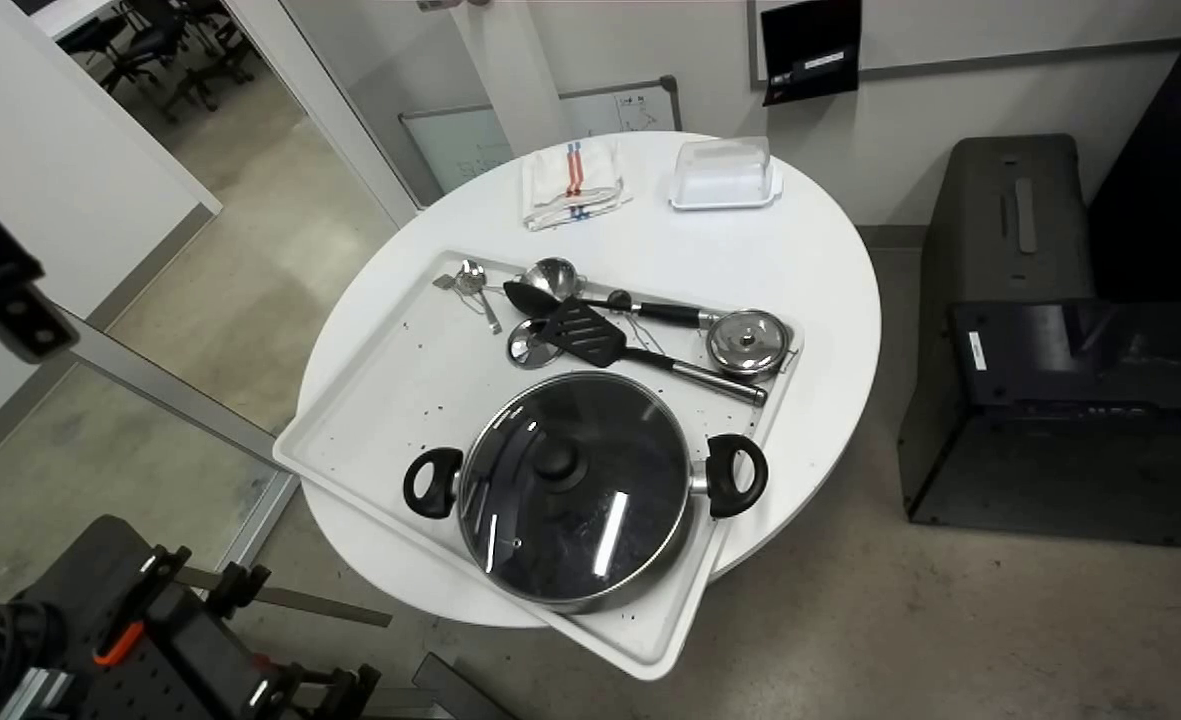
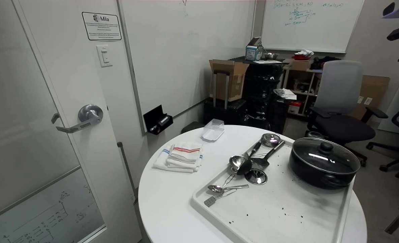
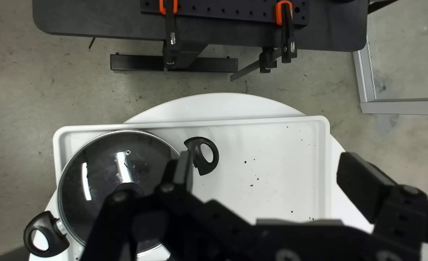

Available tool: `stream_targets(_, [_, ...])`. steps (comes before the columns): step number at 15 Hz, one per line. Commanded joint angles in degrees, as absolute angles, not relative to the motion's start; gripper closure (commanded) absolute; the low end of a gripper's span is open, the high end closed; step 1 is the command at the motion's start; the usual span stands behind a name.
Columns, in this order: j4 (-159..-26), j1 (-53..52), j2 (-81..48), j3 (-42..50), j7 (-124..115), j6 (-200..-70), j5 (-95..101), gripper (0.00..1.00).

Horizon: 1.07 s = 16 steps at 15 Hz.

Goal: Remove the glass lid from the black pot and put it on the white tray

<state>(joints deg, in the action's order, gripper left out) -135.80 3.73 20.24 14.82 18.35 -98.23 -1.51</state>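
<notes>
Glass lid (image 1: 578, 488) seated on the black pot (image 2: 308, 173), its knob (image 1: 555, 457) uppermost, likely for grasping.
In an exterior view the pot stands towards five o'clock on the white tray (image 1: 370, 405), handles (image 1: 442, 484) at nine and three; utensils (image 1: 587, 335) crowd eleven to two, so the ten o'clock side seems the likely landing. In the wrist view the claw (image 3: 266, 168) is spread, pinching nothing; the knob appears at nine o'clock, outside its span, so a sideways shift seems needed.
</notes>
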Motion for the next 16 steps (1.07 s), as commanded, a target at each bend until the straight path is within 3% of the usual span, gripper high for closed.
stream_targets(1, [-135.32, 4.92, 19.48, 13.55, 18.49, -98.16, -1.81, 0.00])
stream_targets(11, [-131.47, 4.92, 4.67, 11.72, 13.30, -112.27, -8.14, 0.00])
stream_targets(16, [-131.52, 5.43, -3.79, 10.18, 7.28, -127.09, -10.55, 0.00])
